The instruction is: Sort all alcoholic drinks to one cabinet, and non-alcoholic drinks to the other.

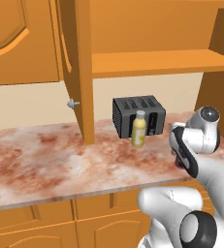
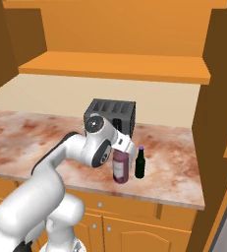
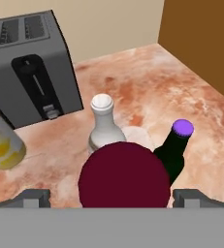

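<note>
The hand (image 3: 111,197) hangs directly over the purple-maroon bottle (image 2: 120,168), jaws spread as wide as they go; in the hand view its two dark finger tips (image 3: 33,197) stand far apart at either side of the bottle's round dark-red top, gripping nothing (whether the tips touch the bottle's sides I cannot tell). In the right base view that bottle stands upright on the marbled desk (image 2: 169,172) near its front edge, pale label facing the camera, with the arm's wrist directly above its cap.

Just beside it, on the side toward the wooden cabinet wall (image 2: 211,123), stands the dark bottle with the purple cap (image 2: 140,163), upright and slim; the hand view shows its cap close against the maroon top. Behind the maroon bottle in the hand view rises the pale whitish bottle (image 3: 104,127), long-necked with a white cap, upright, between the maroon bottle and the toaster (image 3: 28,72).

The yellow bottle (image 1: 139,129) with its white cap stands upright right in front of the dark grey toaster in the left base view; in the hand view it sits at the left edge, apart from the other three.

Above the desk an open cabinet shelf (image 1: 157,62) runs across; a cabinet door (image 1: 77,68) stands open, its knob (image 1: 73,103) showing.
</note>
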